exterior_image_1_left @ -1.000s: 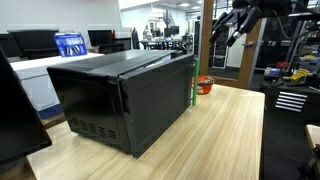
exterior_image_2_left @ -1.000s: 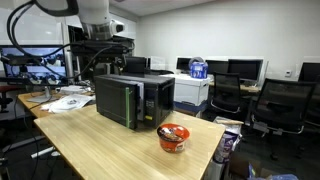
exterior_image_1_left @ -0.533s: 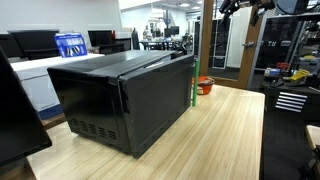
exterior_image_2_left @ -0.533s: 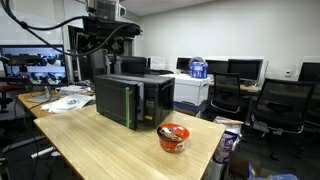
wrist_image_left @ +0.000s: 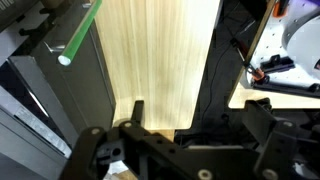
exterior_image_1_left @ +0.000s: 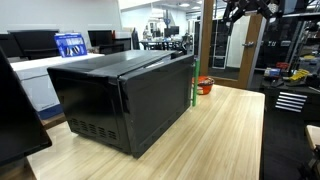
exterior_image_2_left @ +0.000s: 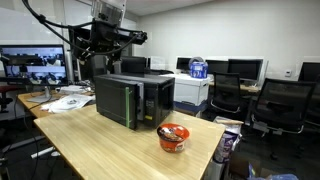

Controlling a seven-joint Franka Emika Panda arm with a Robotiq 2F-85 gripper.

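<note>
1. Microwave [exterior_image_1_left: 120,95] — black, boxy — is sitting on the left part of the wooden table [exterior_image_1_left: 225,130] in an exterior view, 1 front corner turning towards the camera. In both exterior views it is resting flat, with its door looking ajar.
2. A green handle [exterior_image_1_left: 192,85] is running upright down the microwave's front edge. In the wrist view it is showing as a pale green bar [wrist_image_left: 78,35] at the upper left.
3. A red bowl [exterior_image_1_left: 204,85] is standing on the table just past that front edge. In an exterior view the bowl [exterior_image_2_left: 173,136] is sitting near the door side, apart from it.
4. The gripper [exterior_image_1_left: 240,10] is hanging high at the top right, well above the table and touching nothing. In an exterior view the gripper [exterior_image_2_left: 140,38] is hovering out in front of the microwave — well apart from it. The claw is standing wide open. The wrist view is looking down on bare tabletop beside the microwave's wall.
5. A drawer cabinet [exterior_image_1_left: 290,100] is standing at the far right, beyond the table's edge.
</note>
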